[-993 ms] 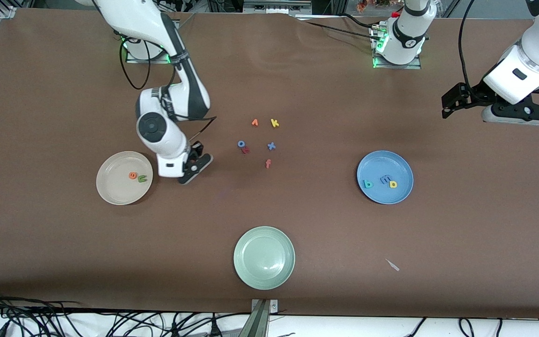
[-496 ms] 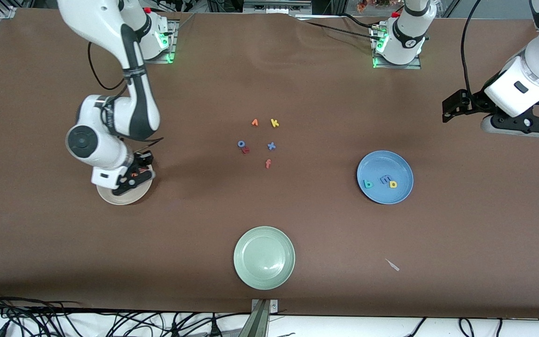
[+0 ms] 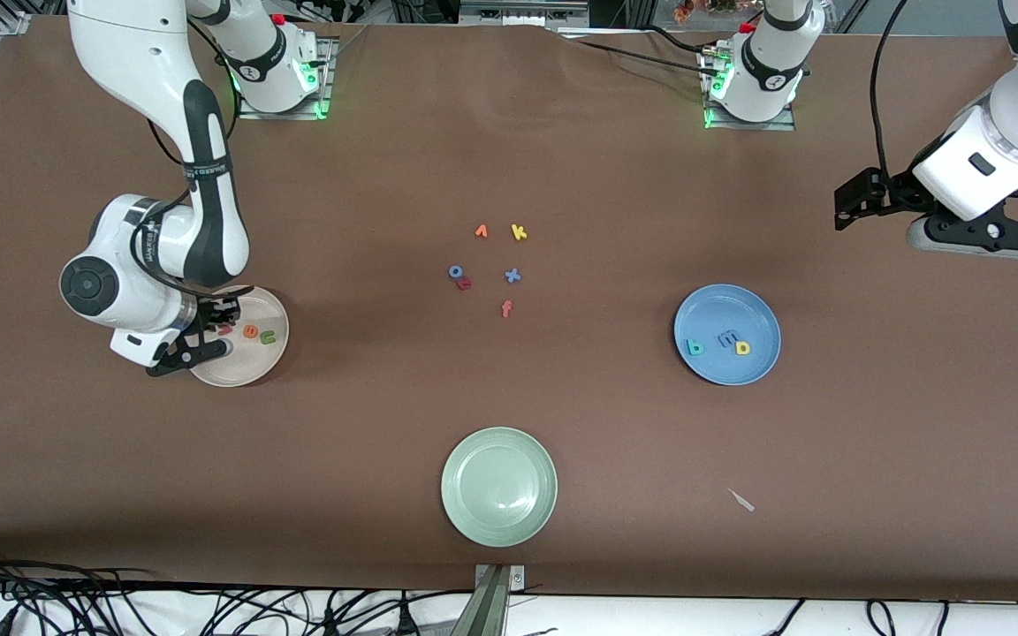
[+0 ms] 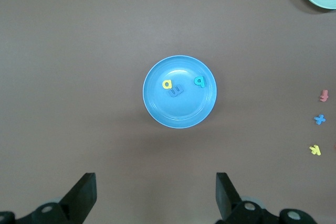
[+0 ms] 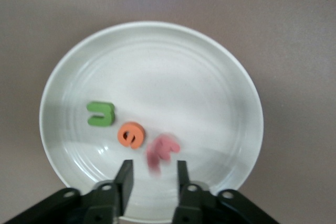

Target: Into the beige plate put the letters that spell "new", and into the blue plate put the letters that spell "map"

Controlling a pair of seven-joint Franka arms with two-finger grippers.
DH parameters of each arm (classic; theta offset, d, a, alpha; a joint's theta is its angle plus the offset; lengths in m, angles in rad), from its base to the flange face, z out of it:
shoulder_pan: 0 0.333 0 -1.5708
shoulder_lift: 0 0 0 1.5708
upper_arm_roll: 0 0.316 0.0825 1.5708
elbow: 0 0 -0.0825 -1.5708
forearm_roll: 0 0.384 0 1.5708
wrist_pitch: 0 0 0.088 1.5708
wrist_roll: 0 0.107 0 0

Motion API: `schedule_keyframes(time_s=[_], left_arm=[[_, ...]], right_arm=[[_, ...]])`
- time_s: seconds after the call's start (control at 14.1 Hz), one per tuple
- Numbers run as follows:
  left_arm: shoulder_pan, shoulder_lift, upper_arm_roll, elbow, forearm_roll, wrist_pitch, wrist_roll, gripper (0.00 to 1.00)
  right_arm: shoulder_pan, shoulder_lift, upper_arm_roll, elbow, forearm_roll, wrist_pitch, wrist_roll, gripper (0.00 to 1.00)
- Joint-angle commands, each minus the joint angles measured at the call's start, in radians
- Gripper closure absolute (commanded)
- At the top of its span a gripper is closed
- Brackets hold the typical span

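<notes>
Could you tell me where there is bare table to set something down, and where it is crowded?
Bare cloth lies between the beige plate and the green plate, and between the loose letters and the blue plate. It is crowded at the loose letters mid-table and at the beige plate, where the right gripper hangs over it. The left gripper waits, open.

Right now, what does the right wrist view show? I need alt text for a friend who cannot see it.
A beige plate holds a green "n", an orange "e" and a blurred pink "w". The right gripper, fingers slightly apart, hangs just above the "w".
</notes>
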Motion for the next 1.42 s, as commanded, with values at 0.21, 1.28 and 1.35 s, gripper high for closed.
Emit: schedule_keyframes(time_s=[0.21, 1.28, 1.35], left_arm=[[-0.001, 0.013, -0.009, 0.032, 0.026, -0.026, 0.018, 0.00], [-0.001, 0.013, -0.009, 0.034, 0.024, -0.037, 0.020, 0.00], [-0.001, 0.013, -0.009, 0.034, 0.024, -0.041, 0.020, 0.00]], right_arm=[[0.006, 0.003, 0.005, 0.097, 0.054, -0.094, 0.060, 0.00], [0.014, -0.081, -0.035, 0.562, -0.056, -0.858, 0.399, 0.00], [-0.027, -0.132, 0.036, 0.558, -0.094, -0.847, 0.404, 0.00]])
